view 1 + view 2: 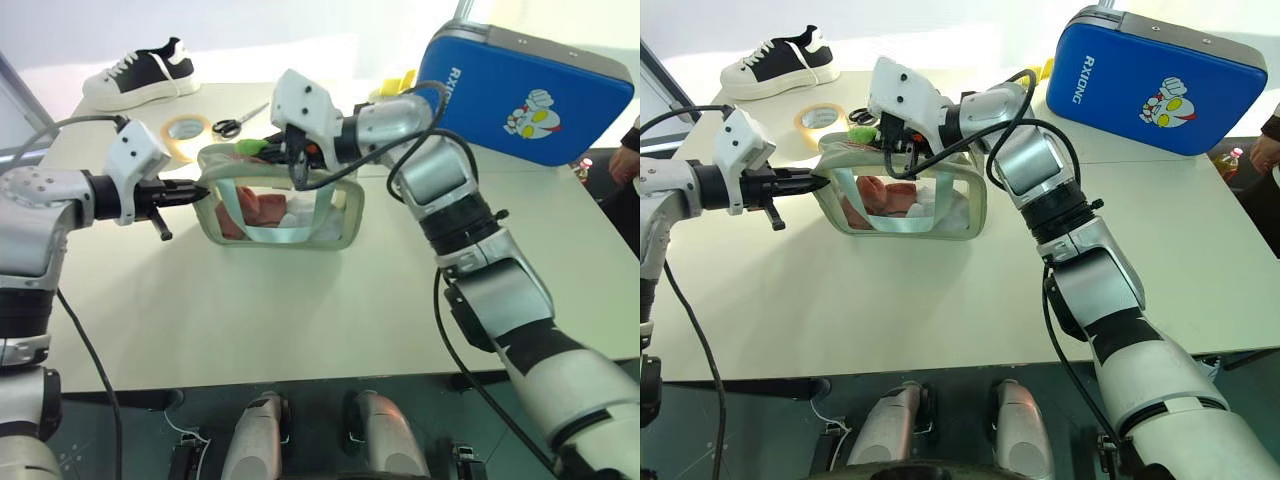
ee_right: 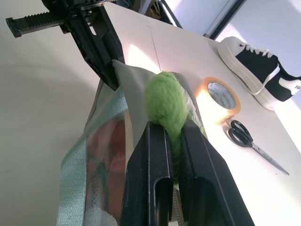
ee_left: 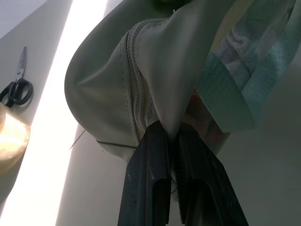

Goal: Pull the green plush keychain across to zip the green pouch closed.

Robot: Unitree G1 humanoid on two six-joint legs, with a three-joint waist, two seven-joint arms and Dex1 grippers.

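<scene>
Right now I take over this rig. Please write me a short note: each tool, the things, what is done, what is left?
Left tool: shut on the end fabric of the green pouch, bracing it.
Right tool: shut on the green plush keychain, at the pouch's top near the left tool's end.
The pouch stands on the table.
Done: both grips are set.
Left: pull the keychain along the zipper until the pouch is closed. How far the zipper has closed cannot be seen.

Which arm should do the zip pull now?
Right. Its gripper is already shut on the keychain. The left gripper is pinching the pouch end, anchoring it.
</scene>
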